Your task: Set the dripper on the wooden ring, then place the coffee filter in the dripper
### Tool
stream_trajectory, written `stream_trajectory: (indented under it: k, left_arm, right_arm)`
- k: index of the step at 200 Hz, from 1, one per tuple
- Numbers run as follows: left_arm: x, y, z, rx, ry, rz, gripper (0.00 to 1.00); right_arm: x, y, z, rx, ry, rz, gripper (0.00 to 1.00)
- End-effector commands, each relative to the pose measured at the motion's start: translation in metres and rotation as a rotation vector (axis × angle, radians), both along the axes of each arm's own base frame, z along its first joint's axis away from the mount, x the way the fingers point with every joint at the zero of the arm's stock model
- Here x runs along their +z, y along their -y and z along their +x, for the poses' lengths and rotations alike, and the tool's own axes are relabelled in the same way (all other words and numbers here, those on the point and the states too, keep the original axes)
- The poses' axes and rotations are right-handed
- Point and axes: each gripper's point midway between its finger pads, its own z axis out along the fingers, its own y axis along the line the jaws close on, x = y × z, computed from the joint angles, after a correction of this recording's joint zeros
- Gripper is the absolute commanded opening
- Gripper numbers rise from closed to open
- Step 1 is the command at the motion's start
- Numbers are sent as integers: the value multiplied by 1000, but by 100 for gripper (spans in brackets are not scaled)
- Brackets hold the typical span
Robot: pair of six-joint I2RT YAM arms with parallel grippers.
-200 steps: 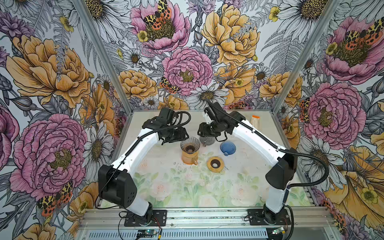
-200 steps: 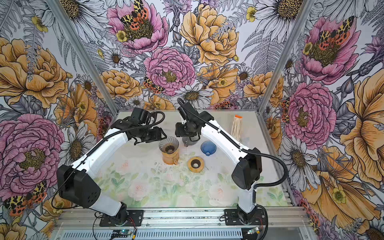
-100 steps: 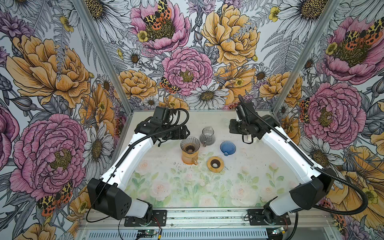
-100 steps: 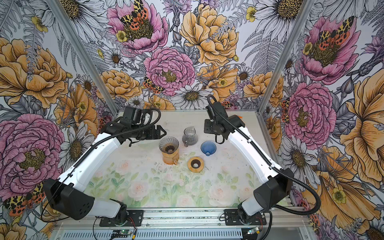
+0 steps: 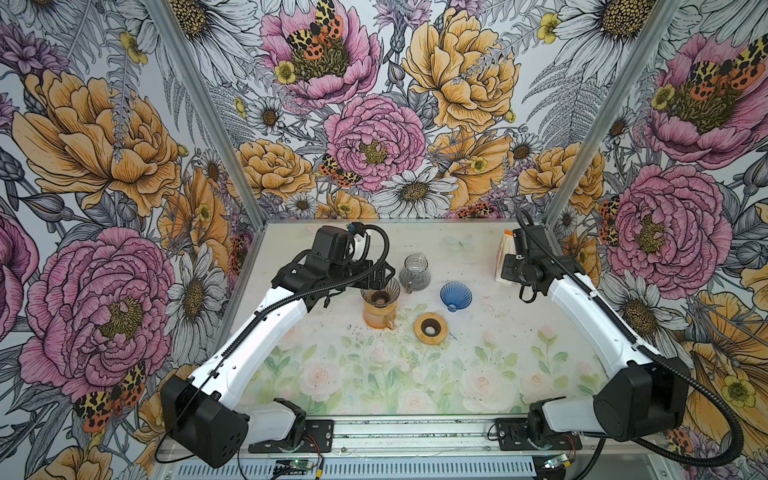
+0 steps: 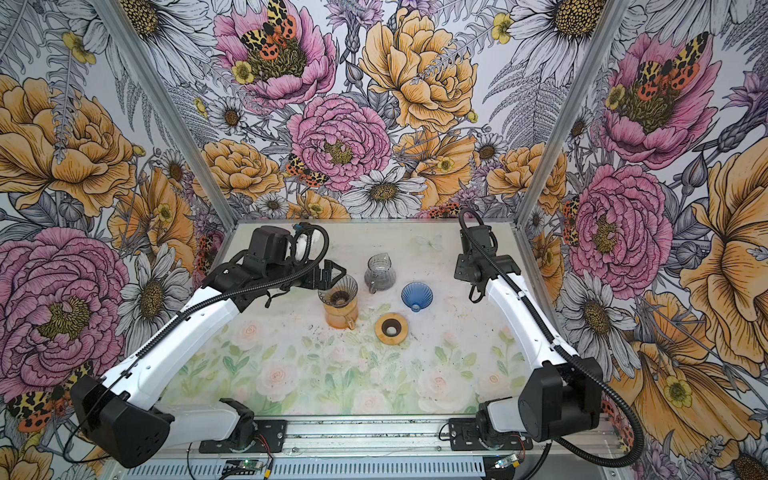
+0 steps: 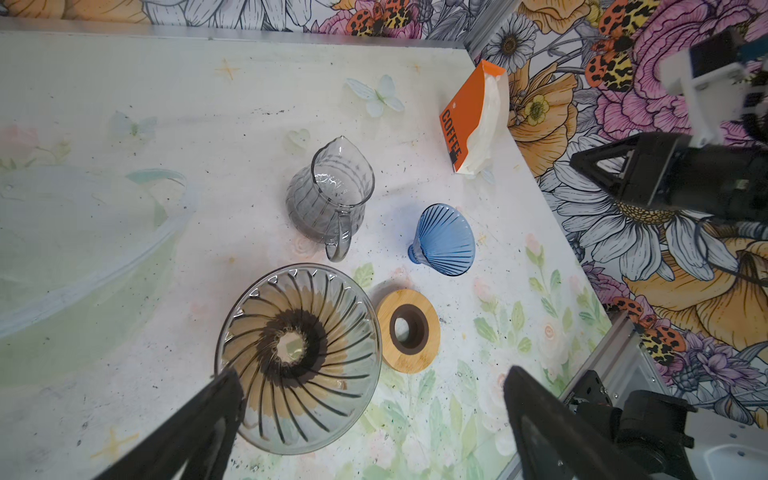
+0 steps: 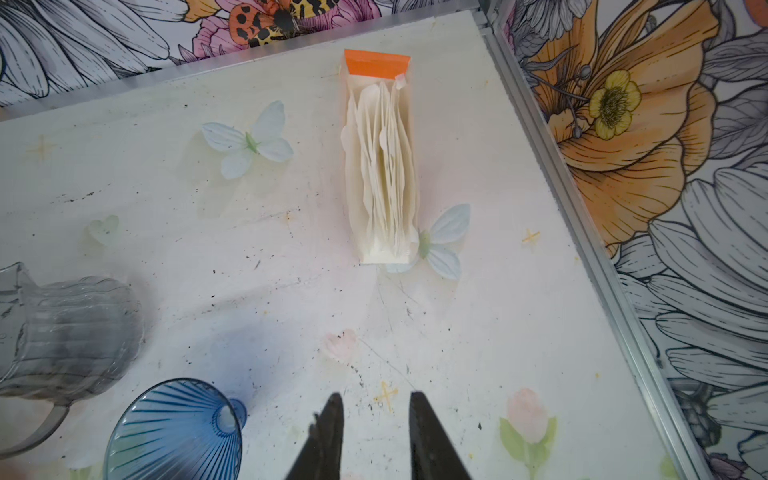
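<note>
The coffee filters are white papers standing in an orange pack (image 5: 505, 249) (image 8: 380, 166) (image 7: 473, 120) at the back right of the table. A clear ribbed dripper (image 5: 380, 292) (image 6: 337, 292) (image 7: 297, 353) stands on an amber glass server (image 5: 377, 316), and I see no paper in it. My left gripper (image 5: 376, 277) (image 6: 332, 276) (image 7: 372, 388) is open wide beside the dripper, with both fingertips well above its rim. My right gripper (image 5: 512, 274) (image 8: 376, 399) hovers over the table just in front of the pack, its jaws narrowly apart with nothing between them.
A blue glass dripper (image 5: 456, 296) (image 6: 417, 296) (image 8: 174, 432) stands upright in the middle. A grey glass pitcher (image 5: 414, 272) (image 6: 380, 272) stands behind it. A bamboo ring (image 5: 431, 328) (image 6: 391, 328) lies in front. The metal frame post (image 8: 582, 216) runs close beside the pack.
My right arm has swung away from the grey pitcher to the back right, in front of the filter pack, its jaws narrowing. My left gripper has opened wide higher than the dripper's rim.
</note>
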Motion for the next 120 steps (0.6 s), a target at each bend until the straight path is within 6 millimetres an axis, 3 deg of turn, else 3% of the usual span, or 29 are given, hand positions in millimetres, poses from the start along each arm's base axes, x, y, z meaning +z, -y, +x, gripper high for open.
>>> stream_trajectory:
  k: [1, 66, 120]
  left_arm:
    - [17, 4, 7, 28, 99, -76, 99]
    - [1, 8, 9, 27, 68, -91, 99]
    - [-4, 7, 10, 30, 58, -82, 99]
  right_arm:
    - [3, 5, 22, 14, 88, 35, 30]
    - [-49, 10, 66, 40, -17, 79, 23]
    - [-67, 24, 89, 5, -49, 44, 23]
